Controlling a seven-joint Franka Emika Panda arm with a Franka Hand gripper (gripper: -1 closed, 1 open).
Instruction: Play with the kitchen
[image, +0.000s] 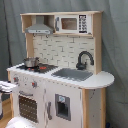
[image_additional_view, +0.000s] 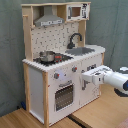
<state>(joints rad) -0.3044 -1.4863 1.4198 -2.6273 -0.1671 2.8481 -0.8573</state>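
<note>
Kitchen first: the tall white and light-wood toy kitchen (image_additional_view: 57, 65) stands on a light wooden floor (image_additional_view: 30, 120) against a grey-green curtain backdrop (image_additional_view: 112, 25), filling most of both exterior views.

Going left to right in the second exterior view, the top shelf carries a silver-grey extractor hood (image_additional_view: 49, 21) and, to its right, a small white microwave with a dark window (image_additional_view: 76, 11). Below them runs a pale tiled back panel. On the counter, a small shiny metal pot (image_additional_view: 46, 55) sits on the black stovetop with a red ring (image_additional_view: 55, 58). Further right lies the grey rectangular sink (image_additional_view: 80, 51), with the curved black faucet (image_additional_view: 74, 39) rising at its far edge. The countertop ends in a rounded white lip on the right.

On the front face, two knobs (image_additional_view: 56, 76) sit above the windowed oven door (image_additional_view: 63, 96). Just right of the oven, the robot's white gripper (image_additional_view: 85, 80) reaches in from the second exterior view's right, well out in front of the cabinet, with a clear gap to it; I cannot tell whether its fingers are apart or together.

In the first exterior view, the same kitchen is seen from the other side, with the white arm only just showing at the left edge (image: 6, 87), near the oven side.
</note>
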